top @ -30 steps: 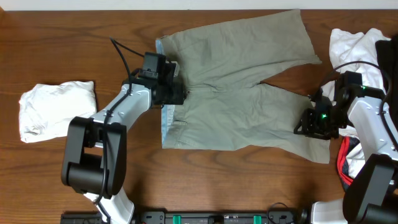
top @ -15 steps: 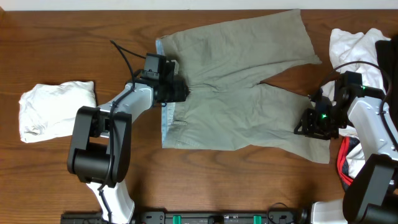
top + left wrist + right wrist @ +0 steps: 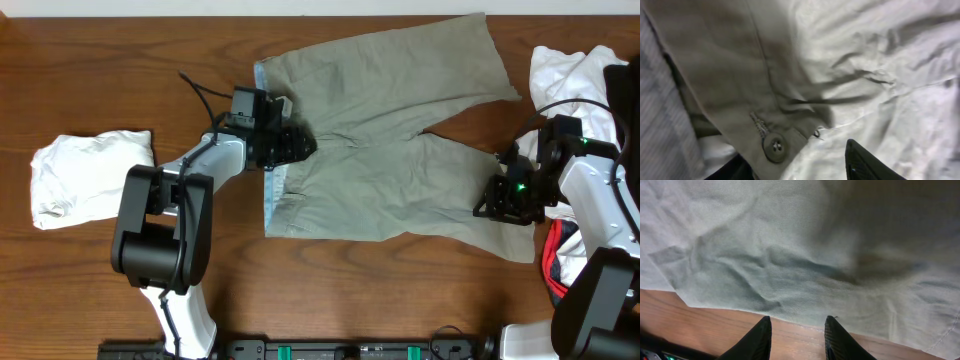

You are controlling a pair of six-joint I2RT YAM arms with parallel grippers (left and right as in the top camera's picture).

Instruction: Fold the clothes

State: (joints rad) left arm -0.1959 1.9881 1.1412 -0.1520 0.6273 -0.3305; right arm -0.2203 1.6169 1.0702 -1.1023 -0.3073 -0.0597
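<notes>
**A:** Where do the shorts lie, relative to the claws?

**B:** The khaki shorts lie spread flat between them, not yet folded. The left claw sits over the waistband with its jaws about half apart. The button lies in the gap, and nothing looks pinched. The right claw hovers above a leg's hem. Its jaws are narrower but parted, bare wood shows between the tips, and it holds nothing.

**A:** What could go wrong?

**B:** I'd judge that the right claw may close on only the hem's very edge, and the cloth would slip out on lifting. The left claw could clamp onto the button, or catch just the top layer and peel it away from the blue lining. An uneven pull would drag the shorts askew.

**A:** And the surface and room?

**B:** The table is dark, smooth wood, so cloth should slide. A folded white garment lies well to the left of the left claw. A heap of clothes sits just to the right of the right claw, close enough to snag that arm. Of the room, only a pale strip shows beyond the far edge.
</notes>
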